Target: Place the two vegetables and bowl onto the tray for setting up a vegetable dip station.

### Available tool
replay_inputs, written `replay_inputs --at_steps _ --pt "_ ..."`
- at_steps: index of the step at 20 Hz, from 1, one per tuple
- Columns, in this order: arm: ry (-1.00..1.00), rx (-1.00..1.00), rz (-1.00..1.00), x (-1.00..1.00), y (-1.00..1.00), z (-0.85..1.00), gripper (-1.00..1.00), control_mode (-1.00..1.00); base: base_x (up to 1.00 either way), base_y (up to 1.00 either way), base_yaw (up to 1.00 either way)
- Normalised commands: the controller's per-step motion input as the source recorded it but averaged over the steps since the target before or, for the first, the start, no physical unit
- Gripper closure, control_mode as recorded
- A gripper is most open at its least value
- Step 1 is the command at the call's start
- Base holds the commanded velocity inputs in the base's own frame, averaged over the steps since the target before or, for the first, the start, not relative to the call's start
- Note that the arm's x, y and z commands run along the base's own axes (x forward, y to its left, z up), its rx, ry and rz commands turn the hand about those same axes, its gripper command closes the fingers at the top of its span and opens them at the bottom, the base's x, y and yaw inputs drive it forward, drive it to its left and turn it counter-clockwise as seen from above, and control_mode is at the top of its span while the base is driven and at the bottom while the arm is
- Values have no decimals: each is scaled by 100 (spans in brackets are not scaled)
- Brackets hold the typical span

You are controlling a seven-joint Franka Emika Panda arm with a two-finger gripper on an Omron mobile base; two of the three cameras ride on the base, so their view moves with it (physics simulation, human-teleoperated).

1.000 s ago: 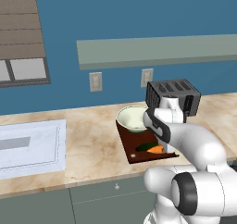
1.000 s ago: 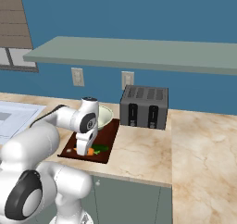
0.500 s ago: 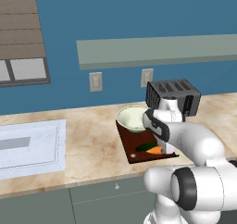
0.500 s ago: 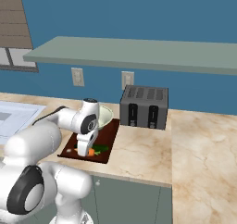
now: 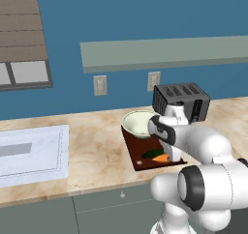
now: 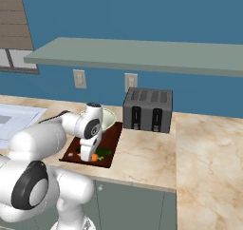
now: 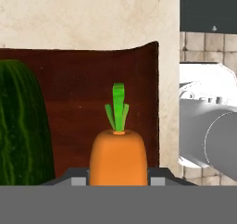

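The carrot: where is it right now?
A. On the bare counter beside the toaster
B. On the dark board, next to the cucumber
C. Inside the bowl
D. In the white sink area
B: the carrot lies on the reddish-brown board with the cucumber alongside it, and the left base view shows both at the board's near end, apart from the bowl.

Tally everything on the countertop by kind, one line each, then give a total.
Vegetables: 2, carrot and cucumber
Bowl: 1
Tray: 1
Toaster: 1
Total: 5
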Motion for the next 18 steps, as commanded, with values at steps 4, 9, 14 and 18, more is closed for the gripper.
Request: replay_inputs --at_steps 4,9,14,18 --pt "0 0 0 8 0 -8 100 -100 0 0 0" --pt "0 0 0 3 0 -3 100 -100 0 0 0" --pt "0 0 13 1 0 0 100 -100 0 0 0" --pt "0 0 6 -5 0 0 100 -100 0 0 0"
